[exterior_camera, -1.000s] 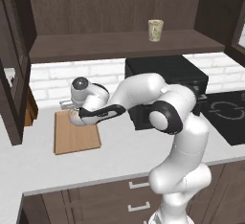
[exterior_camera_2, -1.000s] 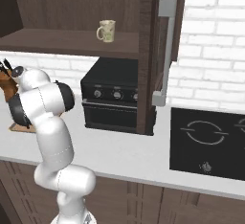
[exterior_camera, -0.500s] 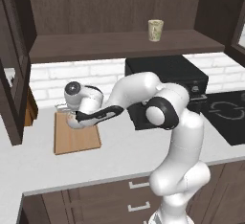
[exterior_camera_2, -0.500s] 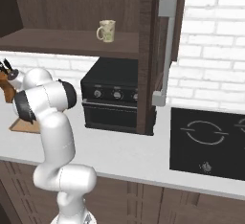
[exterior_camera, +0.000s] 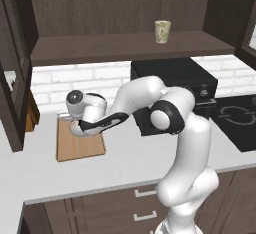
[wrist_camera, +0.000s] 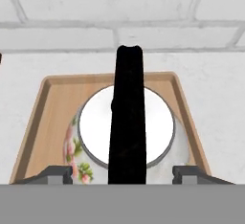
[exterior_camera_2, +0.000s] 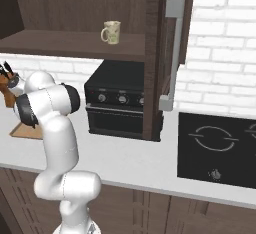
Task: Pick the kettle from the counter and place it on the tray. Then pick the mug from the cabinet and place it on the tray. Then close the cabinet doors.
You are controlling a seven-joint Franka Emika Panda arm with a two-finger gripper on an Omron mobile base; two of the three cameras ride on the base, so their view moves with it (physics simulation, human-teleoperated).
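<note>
The kettle (wrist_camera: 125, 137) hides part of the tray (wrist_camera: 43, 117).

Even, soft rendered light; faint shadows; hand view slightly blurred.

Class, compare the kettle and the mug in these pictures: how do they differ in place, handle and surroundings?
The kettle sits low on the wooden tray; the mug stands high on the cabinet shelf. The kettle's black handle arches over its lid; the mug's pale handle is at its side. The open gripper is at the kettle; the mug stands alone. Both are pale and patterned.
</note>
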